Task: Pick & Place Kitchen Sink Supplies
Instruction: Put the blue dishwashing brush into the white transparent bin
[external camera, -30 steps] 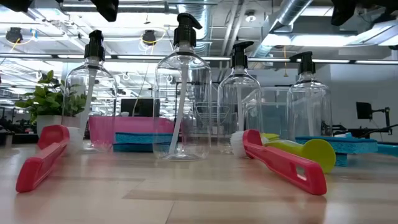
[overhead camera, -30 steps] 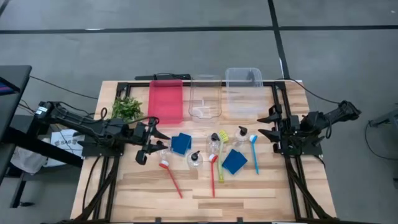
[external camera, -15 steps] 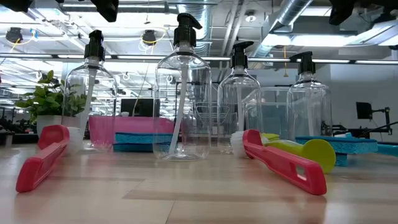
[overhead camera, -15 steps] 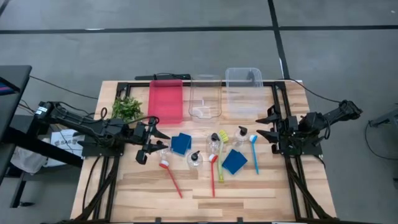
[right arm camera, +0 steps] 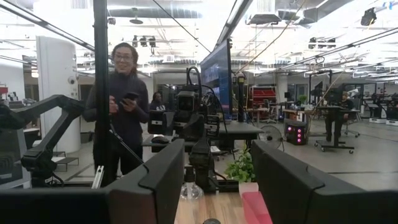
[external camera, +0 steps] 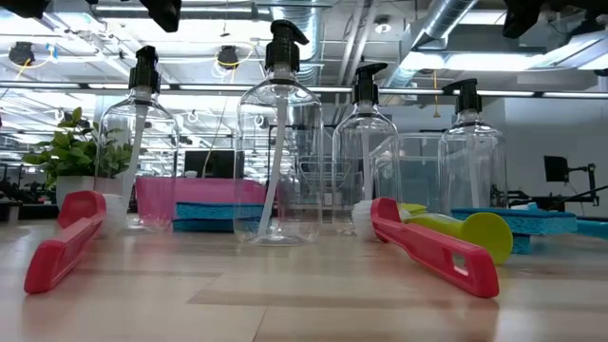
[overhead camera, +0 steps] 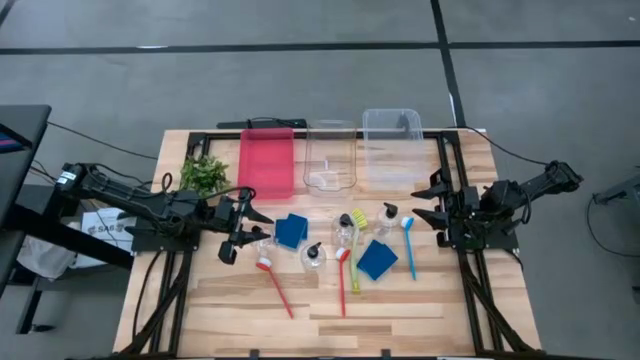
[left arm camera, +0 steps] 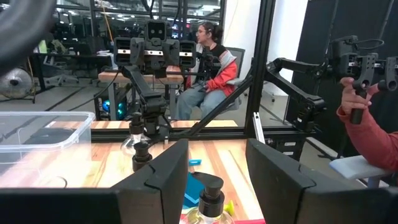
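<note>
From my remote station I look down on the wooden bench (overhead camera: 400,300), where both arms wait at the edges. Along the far side stand a red tray (overhead camera: 266,163) and two clear plastic bins (overhead camera: 330,155), with a small green plant (overhead camera: 204,174) to the left of the tray.

My left claw (overhead camera: 262,225) hovers at the left, its fingers spread and holding nothing, just beside one clear pump bottle (overhead camera: 262,243). My right claw (overhead camera: 424,203) hovers at the right, likewise parted and empty, near the blue brush (overhead camera: 409,246).

The supplies sit in a cluster mid-bench between the two claws. One blue sponge (overhead camera: 291,230) lies in front of the tray; a second blue sponge (overhead camera: 376,260) lies nearer the front edge, just beside the blue brush. Three more pump bottles (overhead camera: 314,256) stand among them. Two red brushes (overhead camera: 275,285) and a yellow-green brush (overhead camera: 355,250) lie with their handles pointing toward the front edge.

From bench height, four bottles (external camera: 277,142) stand upright behind the red handles (external camera: 432,245).

Beyond the bench, the left wrist camera shows a seated person (left arm camera: 208,68) and a red sleeve (left arm camera: 367,127); the right wrist camera shows a standing person (right arm camera: 124,106).
</note>
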